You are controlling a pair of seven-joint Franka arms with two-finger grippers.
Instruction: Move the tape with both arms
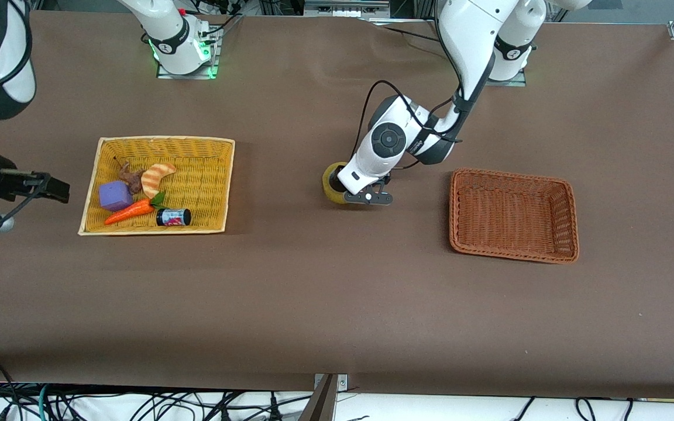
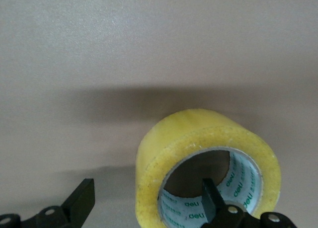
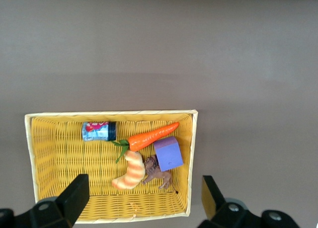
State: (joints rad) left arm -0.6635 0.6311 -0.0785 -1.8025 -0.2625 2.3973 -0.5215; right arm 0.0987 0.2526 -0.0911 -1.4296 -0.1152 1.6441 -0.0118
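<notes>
One roll of yellowish translucent packing tape (image 1: 332, 181) with a grey-white printed core lies flat on the brown cloth surface (image 1: 337, 304), between the yellow wicker basket (image 1: 220, 181) of toys and the empty red-brown wicker basket (image 1: 568, 219), nearer the red-brown one. Left hand (image 1: 368, 198): low at the tape, spread wide, one finger (image 2: 214, 200) inside the core and the other outside the wall, nothing gripped. Right hand (image 3: 144, 195): spread wide, empty, up over the yellow basket, moving. Step judged: left arm's pickup. Next move calls for pinching the ring wall, then lifting toward the red-brown basket.
</notes>
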